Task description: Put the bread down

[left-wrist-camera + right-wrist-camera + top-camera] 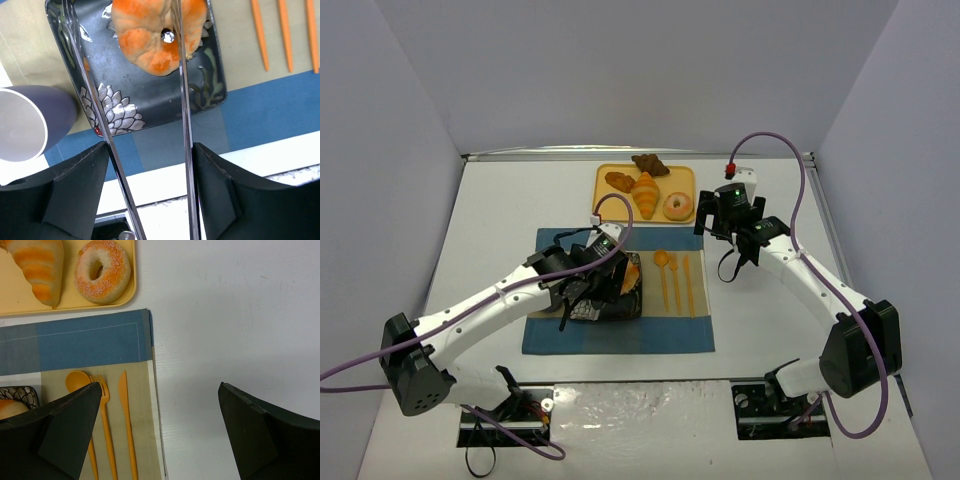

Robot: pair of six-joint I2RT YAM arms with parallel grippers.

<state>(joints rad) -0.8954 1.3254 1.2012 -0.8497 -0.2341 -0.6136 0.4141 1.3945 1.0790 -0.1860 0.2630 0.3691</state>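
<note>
White table (770,330), grey walls: the bread (160,35) lies on the black flowered plate (150,100), under my left pincer (150,147).

My left pincer is clamped loosely on metal tongs (184,100), their arms spread against my fingers and straddling the bread. The tong tips and the bread's far side run off the frame, so I cannot tell whether they touch. A purple cup (30,120) at nine o'clock of the plate is cut by the edge. From above, my left arm hides most of the plate, on the blue placemat (620,340). Orange cutlery (677,280) lies at three o'clock of the plate and a yellow tray (600,180) at twelve. My right pincer (160,390) hangs wide apart, with nothing in it.
</note>
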